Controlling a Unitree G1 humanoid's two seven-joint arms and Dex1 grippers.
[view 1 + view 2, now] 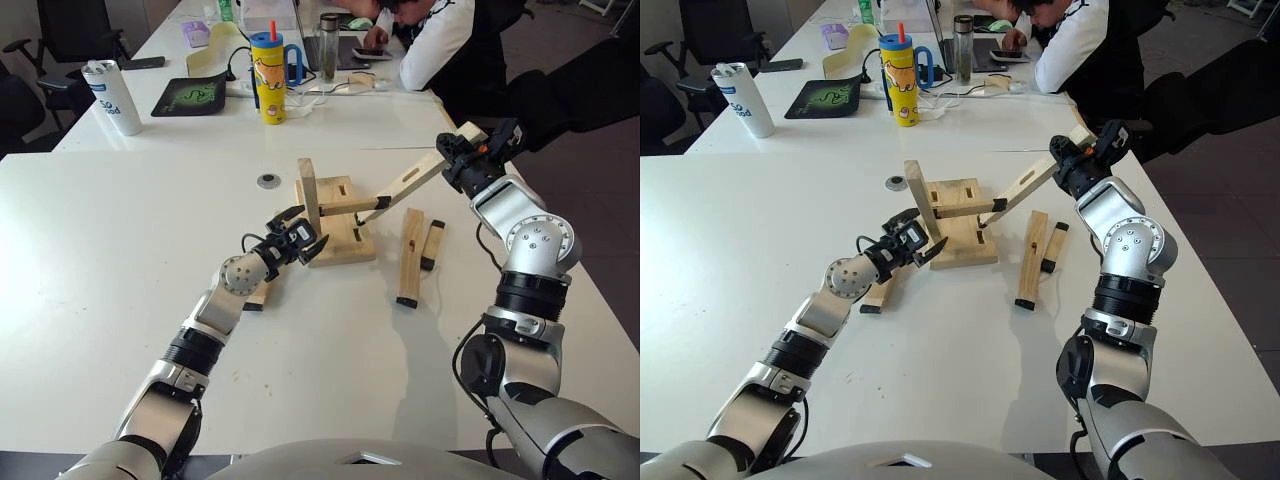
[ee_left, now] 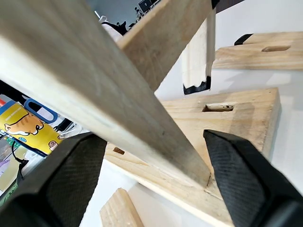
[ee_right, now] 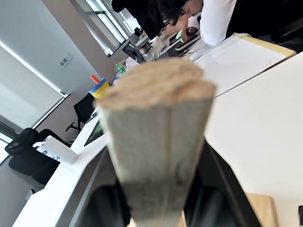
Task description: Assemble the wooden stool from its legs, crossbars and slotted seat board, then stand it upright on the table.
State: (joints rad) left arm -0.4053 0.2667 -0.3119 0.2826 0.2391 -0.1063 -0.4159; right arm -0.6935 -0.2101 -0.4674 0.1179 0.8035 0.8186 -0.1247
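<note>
One wooden leg (image 1: 308,190) is seated upright in the pale slotted seat board (image 1: 345,252) on the white counter (image 1: 120,260). The left claw (image 1: 303,230) is spread wide around it; a tilted second leg (image 1: 415,177) is gripped by the right claw (image 1: 457,160). Most assembly is judged outstanding.

left arm (image 1: 205,315): your shells are silver-grey with black joint bands; round elbow cap with small screws
right arm (image 1: 535,245): same silver shells, black rings, black cable (image 1: 462,372) looped at your elbow
left pincer (image 1: 303,232): black, textured pads (image 2: 246,184)
right pincer (image 1: 458,158): black, small orange spot
</note>
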